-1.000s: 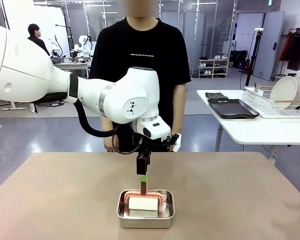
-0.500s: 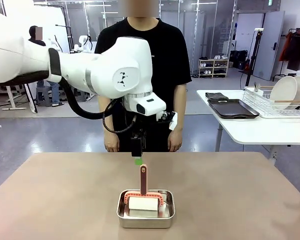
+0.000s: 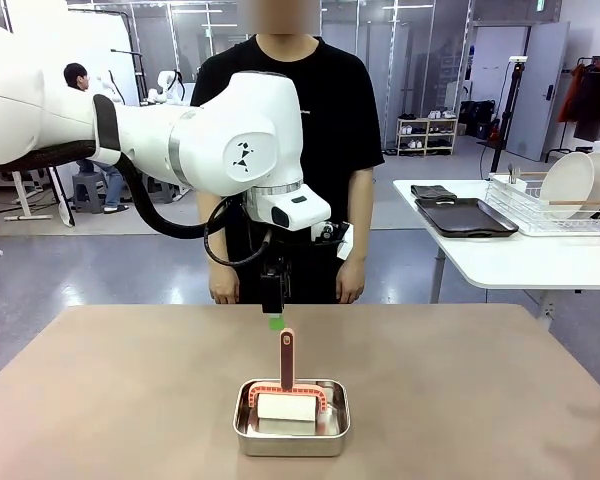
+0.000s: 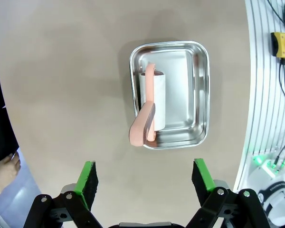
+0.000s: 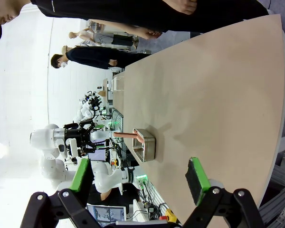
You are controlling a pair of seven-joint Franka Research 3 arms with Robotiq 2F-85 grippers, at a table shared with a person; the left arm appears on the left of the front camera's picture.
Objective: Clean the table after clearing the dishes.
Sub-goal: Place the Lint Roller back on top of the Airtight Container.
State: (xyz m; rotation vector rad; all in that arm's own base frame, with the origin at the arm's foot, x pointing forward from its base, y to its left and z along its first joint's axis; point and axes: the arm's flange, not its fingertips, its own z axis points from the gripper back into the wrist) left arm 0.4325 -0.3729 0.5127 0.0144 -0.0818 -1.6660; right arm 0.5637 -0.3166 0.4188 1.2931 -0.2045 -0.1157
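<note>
Jaws of the left gripper (image 4: 145, 178) gape empty above the table (image 4: 61, 95), touching nothing.

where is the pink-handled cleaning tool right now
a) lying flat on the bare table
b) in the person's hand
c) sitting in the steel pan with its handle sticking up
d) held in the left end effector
c: the tool rests in the steel pan with its handle upright, and the left end effector hangs open above it, apart from the handle.

Front level, left wrist overhead, both facing steel pan (image 3: 291, 418).
</note>
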